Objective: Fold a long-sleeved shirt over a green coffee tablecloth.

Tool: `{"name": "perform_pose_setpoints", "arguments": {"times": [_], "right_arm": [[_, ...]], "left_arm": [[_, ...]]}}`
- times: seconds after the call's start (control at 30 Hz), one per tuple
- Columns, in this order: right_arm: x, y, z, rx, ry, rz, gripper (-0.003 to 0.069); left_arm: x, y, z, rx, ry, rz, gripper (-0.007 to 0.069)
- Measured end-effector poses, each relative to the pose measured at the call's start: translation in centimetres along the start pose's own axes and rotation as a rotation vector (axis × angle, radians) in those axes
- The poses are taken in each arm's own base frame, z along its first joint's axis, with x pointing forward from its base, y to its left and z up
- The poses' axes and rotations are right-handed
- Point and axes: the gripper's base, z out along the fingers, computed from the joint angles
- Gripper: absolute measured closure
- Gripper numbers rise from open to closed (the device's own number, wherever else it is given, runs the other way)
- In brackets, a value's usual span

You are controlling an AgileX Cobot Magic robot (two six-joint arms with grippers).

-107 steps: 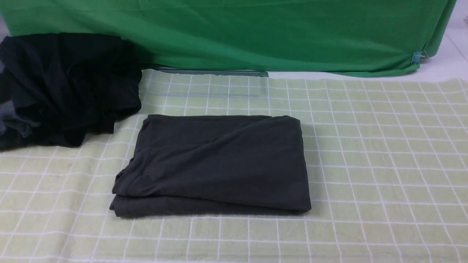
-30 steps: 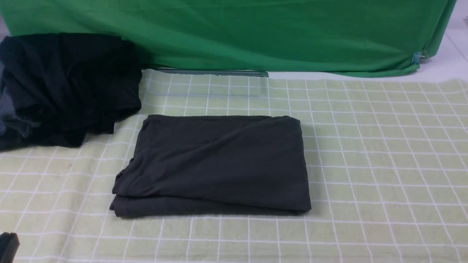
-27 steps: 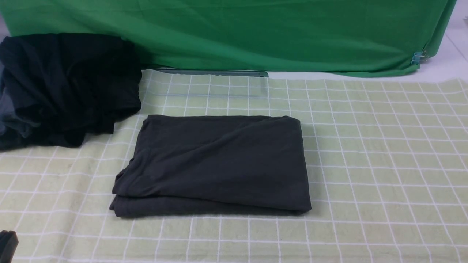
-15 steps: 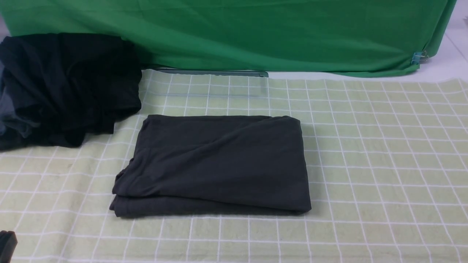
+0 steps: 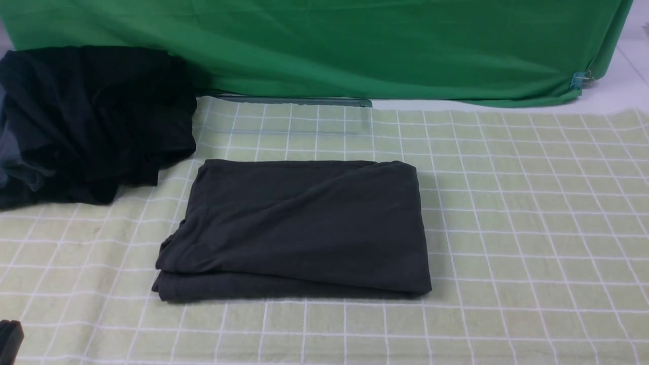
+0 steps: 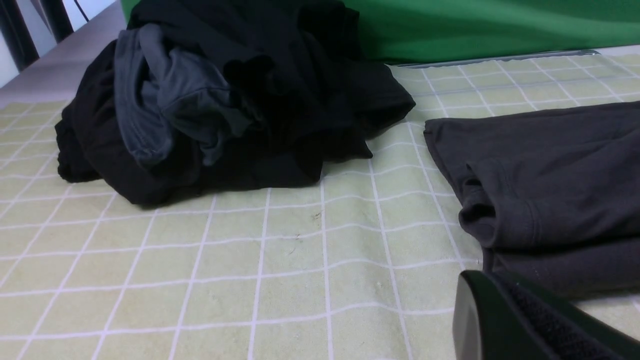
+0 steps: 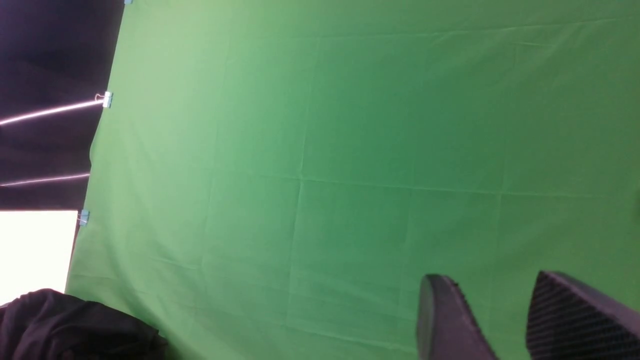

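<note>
Left gripper (image 6: 525, 320) sits low at the near-left edge, jaws closed on nothing. Right gripper (image 7: 500, 320) is raised, tilted at the backdrop, fingers parted, empty. The soft charcoal-grey long-sleeved shirt (image 5: 299, 228), a folded rectangle, lies mid-cloth on the pale yellow-green gridded tablecloth (image 5: 532, 228), long axis left-to-right.

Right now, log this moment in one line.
long-sleeved shirt: folded on green coffee tablecloth | left pincer: shut | right pincer: open, empty
</note>
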Motion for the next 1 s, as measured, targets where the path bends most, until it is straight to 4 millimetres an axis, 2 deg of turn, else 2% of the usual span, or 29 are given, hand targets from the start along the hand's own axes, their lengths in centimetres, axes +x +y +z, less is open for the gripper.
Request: {"name": "perform_pose_setpoints", "arguments": {"times": [0.17,0.2,0.27,0.43,0.53,1.0], "right_arm": [[2.4,-0.3,-0.2,0.136,0.133,-0.058,0.0417],[4.3,-0.6,-0.4,0.208,0.216,-0.093,0.0417],[5.6,-0.8,-0.6,0.250,0.270,-0.122,0.0417],[13.2,-1.2,-3.1,0.366,0.516,-0.164,0.0417],[15.1,-1.3,-4.1,0.395,0.624,-0.146,0.0417],[15.6,-1.3,-4.4,0.411,0.658,-0.112,0.0417]], "left_arm": [[0.0,0.0,0.0,0.000,0.000,0.000,0.0623],[0.0,0.0,0.0,0.000,0.000,0.000,0.0623],[0.0,0.0,0.0,0.000,-0.001,0.000,0.0623],[0.0,0.0,0.0,-0.001,-0.003,0.000,0.0623],[0.0,0.0,0.0,-0.001,-0.006,0.000,0.0623],[0.0,0.0,0.0,-0.001,0.001,0.003,0.0623]]}}
